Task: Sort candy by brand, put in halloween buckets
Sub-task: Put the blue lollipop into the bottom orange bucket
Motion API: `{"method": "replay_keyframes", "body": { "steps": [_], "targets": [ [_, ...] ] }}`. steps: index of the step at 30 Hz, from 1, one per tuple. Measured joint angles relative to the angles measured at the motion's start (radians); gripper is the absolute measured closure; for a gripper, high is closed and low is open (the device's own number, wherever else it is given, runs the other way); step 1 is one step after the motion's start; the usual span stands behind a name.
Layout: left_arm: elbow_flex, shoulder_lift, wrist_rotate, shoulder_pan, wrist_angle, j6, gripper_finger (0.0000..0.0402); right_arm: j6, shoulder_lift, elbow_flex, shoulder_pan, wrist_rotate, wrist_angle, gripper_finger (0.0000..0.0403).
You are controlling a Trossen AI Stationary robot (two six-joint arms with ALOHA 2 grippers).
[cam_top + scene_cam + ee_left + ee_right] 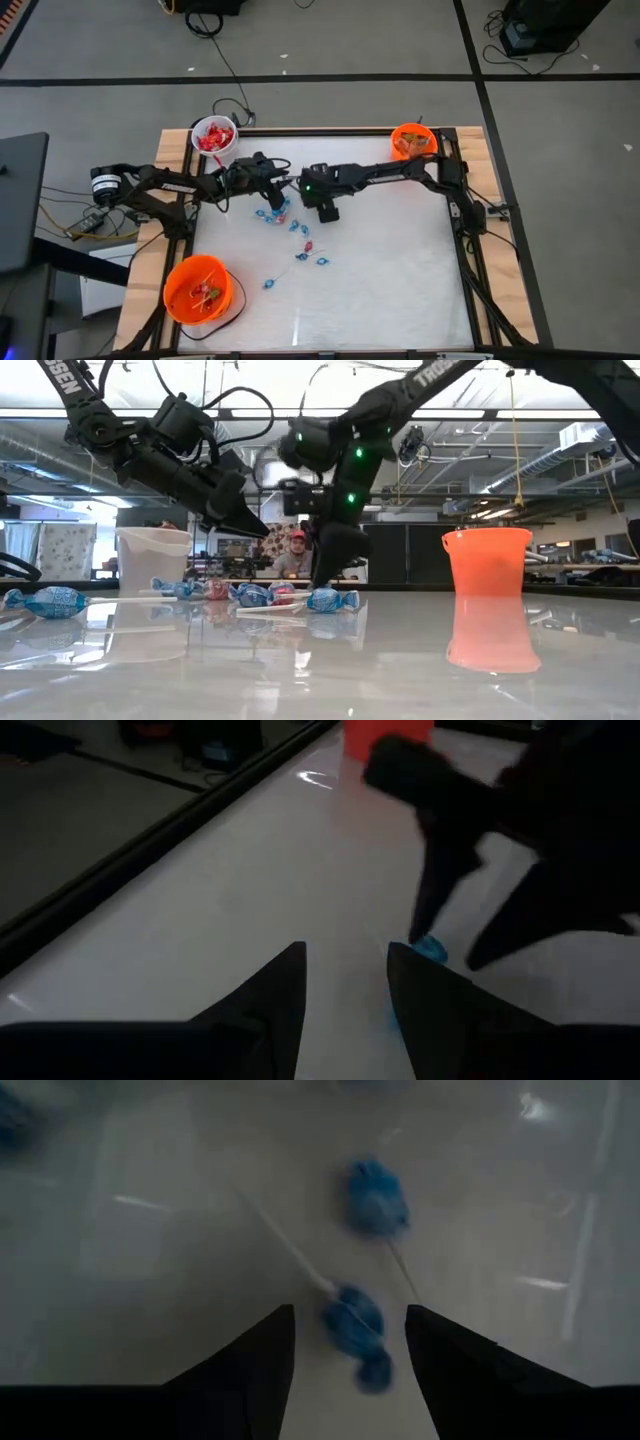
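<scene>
Blue-wrapped candy [270,215] lies scattered mid-table, some pieces on sticks, with a pink piece [306,245] among them. My right gripper [350,1315] is open and points steeply down; its fingertips stand on either side of a blue stick candy [352,1330] that lies on the table. My left gripper [345,960] hovers open and empty just left of it, above the table [240,520]. The white bucket [214,140] holds red packets. A small orange bucket [412,142] stands far right and a larger orange bucket [198,290] near left.
More blue candy [322,262] lies toward the table's near side, with open tabletop to the right of it. The two grippers are close together over the candy pile. Cables and a raised frame [470,230] run along the table's edges. A person shows in the room beyond [297,550].
</scene>
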Motion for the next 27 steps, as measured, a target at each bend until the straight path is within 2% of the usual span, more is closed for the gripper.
{"method": "replay_keyframes", "body": {
  "steps": [5,12,17,23,27],
  "targets": [
    [0.0,0.0,-0.006,-0.001,-0.016,-0.029,0.0254,0.049,0.002,-0.022,-0.053,-0.116,0.025,0.0199],
    [0.0,0.0,-0.006,-0.003,-0.08,-0.074,0.0254,0.055,0.002,-0.061,-0.068,-0.265,0.092,0.0211],
    [0.0,0.0,-0.007,-0.012,-0.127,-0.129,0.0255,0.065,0.001,-0.083,-0.067,-0.265,0.128,0.0245],
    [-0.001,0.004,-0.001,-0.064,-0.131,-0.134,0.0255,0.124,-0.002,-0.091,-0.063,-0.262,0.119,0.0321],
    [-0.001,0.004,-0.001,-0.095,-0.124,-0.133,0.0255,0.168,-0.002,-0.093,-0.051,-0.248,0.148,0.0324]
  ]
}}
